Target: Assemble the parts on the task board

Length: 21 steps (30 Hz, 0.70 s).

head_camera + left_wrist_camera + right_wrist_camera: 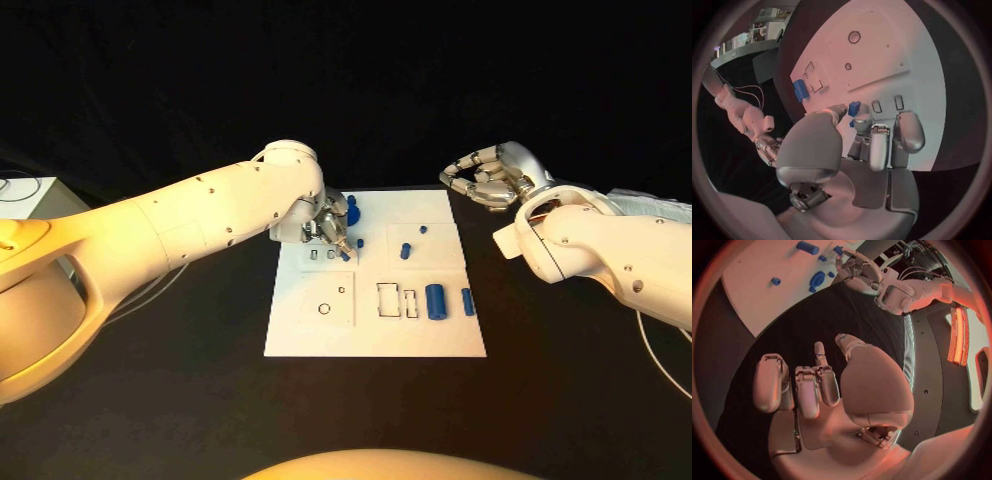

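The white task board [375, 330] lies in the middle of the table. My left hand [323, 226] reaches over its far left part. Its thumb and a finger [862, 123] are still part open at a small blue part [854, 108], beside two small slots [887, 104]. A tall blue part [352, 208] stands right behind the hand. Two small blue parts [407, 250] lie mid-board, and two blue cylinders [436, 300] lie near the right edge beside rectangular slots [391, 299]. My right hand [490, 175] hovers off the board's far right corner, fingers curled in, holding nothing.
A round hole [329, 306] marks the board's near left panel. A pale box [32, 200] stands at the table's far left. Black tabletop [375, 410] stretches in front of the board and on both sides.
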Motion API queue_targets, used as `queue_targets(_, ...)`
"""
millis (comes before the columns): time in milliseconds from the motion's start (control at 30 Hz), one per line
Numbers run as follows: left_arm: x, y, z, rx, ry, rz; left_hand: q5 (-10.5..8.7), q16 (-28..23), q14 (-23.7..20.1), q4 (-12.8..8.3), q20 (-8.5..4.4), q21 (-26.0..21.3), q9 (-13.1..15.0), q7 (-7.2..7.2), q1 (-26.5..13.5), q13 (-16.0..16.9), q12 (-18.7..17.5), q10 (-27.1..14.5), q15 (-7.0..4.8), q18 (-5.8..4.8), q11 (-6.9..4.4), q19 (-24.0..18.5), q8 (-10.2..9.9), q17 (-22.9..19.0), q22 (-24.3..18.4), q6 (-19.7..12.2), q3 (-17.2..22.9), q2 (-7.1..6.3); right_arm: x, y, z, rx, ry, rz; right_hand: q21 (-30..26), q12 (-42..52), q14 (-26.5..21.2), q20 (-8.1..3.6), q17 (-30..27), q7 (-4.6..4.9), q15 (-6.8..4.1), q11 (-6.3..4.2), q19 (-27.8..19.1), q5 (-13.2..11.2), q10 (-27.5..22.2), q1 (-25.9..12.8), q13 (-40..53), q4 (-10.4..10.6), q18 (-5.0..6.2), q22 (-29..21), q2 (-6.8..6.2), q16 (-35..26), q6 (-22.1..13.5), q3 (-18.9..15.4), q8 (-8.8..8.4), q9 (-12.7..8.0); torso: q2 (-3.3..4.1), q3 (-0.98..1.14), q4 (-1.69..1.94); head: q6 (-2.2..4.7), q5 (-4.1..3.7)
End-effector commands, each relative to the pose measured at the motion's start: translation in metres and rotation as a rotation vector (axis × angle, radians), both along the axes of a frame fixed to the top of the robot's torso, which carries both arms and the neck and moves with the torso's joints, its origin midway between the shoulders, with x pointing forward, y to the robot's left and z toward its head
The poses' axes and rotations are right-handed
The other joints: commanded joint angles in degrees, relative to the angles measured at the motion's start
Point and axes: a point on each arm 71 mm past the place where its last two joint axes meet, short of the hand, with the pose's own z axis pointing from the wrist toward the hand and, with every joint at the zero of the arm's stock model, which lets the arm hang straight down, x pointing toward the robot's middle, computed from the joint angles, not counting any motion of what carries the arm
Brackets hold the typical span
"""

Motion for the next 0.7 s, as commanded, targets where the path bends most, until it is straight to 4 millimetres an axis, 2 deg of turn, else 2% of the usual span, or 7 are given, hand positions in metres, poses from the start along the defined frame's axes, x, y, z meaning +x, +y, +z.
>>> queue_targets(33, -0.0017, -0.0028, -0.0012, -0.004, 0.022, -0.016, 0.05, -0.3, 3.4, 0.0, 0.00, -0.2, 0.1, -0.14, -0.4, -0.2, -0.4, -0.5, -0.36, -0.81, -0.01, -0.5, 0.3, 8.1, -0.2, 0.1, 0.4, -0.54, 0.0001, 0.0015, 0.0001, -0.005, 0.003, 0.013, -0.2, 0.0, 5.6, 0.12, 14.0, -0.01, 0.30, 0.37, -0.2, 0.3, 3.8, -0.6, 11.9, 0.0, 0.72, 0.0, 0.14, -0.1, -0.6, -0.5, 0.32, 0.1, 0.06, -0.03, -0.05, -0.09, -0.03)
queue_targets(233, -0.0015, -0.0024, -0.0011, -0.007, 0.017, -0.012, -0.01, -0.3, 3.4, 0.0, 0.02, -0.2, 0.3, -0.11, -0.9, -0.3, -0.5, -0.5, -0.34, -0.82, 0.02, -0.5, 0.3, 8.1, -0.2, 0.1, 0.6, -0.71, 0.0000, 0.0017, 0.0000, -0.005, 0.005, 0.014, -0.2, 0.0, 5.6, 0.12, 14.0, -0.01, 0.30, 0.37, -0.2, 0.3, 3.8, -0.6, 11.9, 0.0, 0.72, 0.0, 0.14, -0.1, -0.6, -0.5, 0.32, 0.1, 0.04, 0.07, 0.02, -0.29, -0.02)
queue_targets(467, -0.0011, -0.0019, -0.0007, -0.012, 0.009, -0.006, 0.03, -0.3, 3.4, 0.0, 0.03, -0.3, 0.4, -0.15, -1.0, -0.2, -0.5, -0.5, -0.34, -0.80, -0.01, -0.5, 0.4, 8.1, -0.3, 0.1, 0.9, -0.64, 0.0001, 0.0021, -0.0001, -0.005, 0.006, 0.015, -0.2, 0.0, 5.6, 0.12, 14.0, -0.01, 0.30, 0.37, -0.2, 0.3, 3.8, -0.6, 11.9, 0.0, 0.72, 0.0, 0.14, -0.1, -0.6, -0.5, 0.32, 0.1, 0.01, 0.03, 0.01, -0.35, -0.04)
queue_targets(600, -0.0007, -0.0015, -0.0008, -0.015, 0.009, -0.004, 0.18, -0.4, 3.4, -0.2, 0.00, -0.3, 0.8, -0.29, -0.6, -0.1, -0.5, -0.4, -0.43, -0.79, -0.13, -0.6, 0.6, 8.1, -0.3, 0.1, 2.2, -0.35, 0.0000, 0.0023, -0.0002, -0.006, 0.008, 0.016, -0.2, 0.0, 5.6, 0.12, 14.0, -0.01, 0.30, 0.37, -0.2, 0.3, 3.8, -0.6, 11.9, 0.0, 0.72, 0.0, 0.14, -0.1, -0.6, -0.5, 0.32, 0.1, -0.01, 0.06, 0.03, -0.37, -0.02)
queue_targets(700, -0.0005, -0.0015, -0.0009, -0.016, 0.010, -0.003, 0.23, -0.4, 3.4, -0.3, -0.11, -0.3, 1.4, -0.43, 0.3, 0.0, -0.8, -0.4, -0.56, -0.79, -0.28, -0.6, 0.9, 8.1, -0.2, 0.0, 4.7, -0.25, 0.0000, 0.0024, -0.0003, -0.006, 0.010, 0.017, -0.2, 0.0, 5.6, 0.13, 14.0, 0.02, 0.32, 0.40, -0.2, 0.3, 3.8, -0.6, 11.9, 0.0, 0.72, 0.0, 0.21, -0.2, -0.7, -0.5, 0.31, 0.1, -0.01, 0.07, 0.02, -0.37, -0.05)
